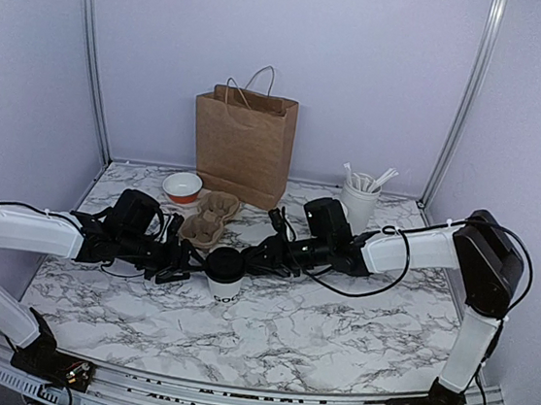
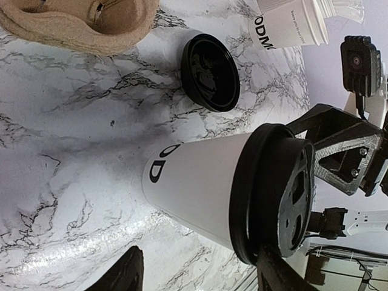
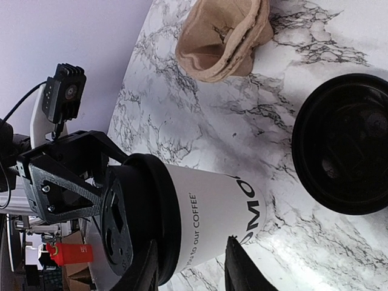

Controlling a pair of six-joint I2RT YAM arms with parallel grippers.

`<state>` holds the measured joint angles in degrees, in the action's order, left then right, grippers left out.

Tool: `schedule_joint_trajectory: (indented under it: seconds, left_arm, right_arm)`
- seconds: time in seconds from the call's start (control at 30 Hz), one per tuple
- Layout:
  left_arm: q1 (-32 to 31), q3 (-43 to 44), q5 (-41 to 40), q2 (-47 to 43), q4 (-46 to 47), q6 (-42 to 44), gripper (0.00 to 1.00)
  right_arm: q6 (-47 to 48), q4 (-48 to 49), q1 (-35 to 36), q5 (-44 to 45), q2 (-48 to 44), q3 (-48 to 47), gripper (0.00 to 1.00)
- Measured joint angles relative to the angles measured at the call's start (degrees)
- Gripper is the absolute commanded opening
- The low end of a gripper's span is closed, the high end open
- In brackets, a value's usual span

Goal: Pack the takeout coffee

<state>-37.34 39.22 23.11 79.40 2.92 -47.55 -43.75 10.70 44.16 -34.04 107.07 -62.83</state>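
From above, a small white paper cup with dark block letters [image 1: 223,288] stands on the white marble surface [image 1: 333,337], just below the middle of the frame. A round black plastic lid [image 1: 225,263] sits on top of it. The left fingers [image 1: 180,272] are just beside the cup on its left. The right fingers [image 1: 259,258] are just beside it on its right. Higher up stand a brown paper bag with handles [image 1: 243,146], a brown pulp cup carrier [image 1: 208,223], a small bowl that is white inside and red outside [image 1: 182,189] and a white cup full of white stirrers [image 1: 359,201].

In the left wrist view, the cup with its lid fills the middle and lower right. The left fingers poke in at the bottom edge, partly open. One of them crosses in front of the lid's rim. I cannot tell if it touches. A second round black lid [image 2: 209,73] lies flat on the surface near the top middle.

In the right wrist view, the cup is at the lower left. The right fingers stand partly open at the bottom edge. I cannot tell if they touch the cup. The second lid lies at the right edge.
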Motion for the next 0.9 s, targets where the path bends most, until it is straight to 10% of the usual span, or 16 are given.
schedule_joint_trajectory:
  seconds: [0.9]
  left_arm:
    - [0.24, -2.25, -1.62, 0.31, 3.61, 1.95, 0.63]
  right_arm:
    - [-0.42, 8.04, 1.18, 2.25, -0.87, 5.81, 0.36]
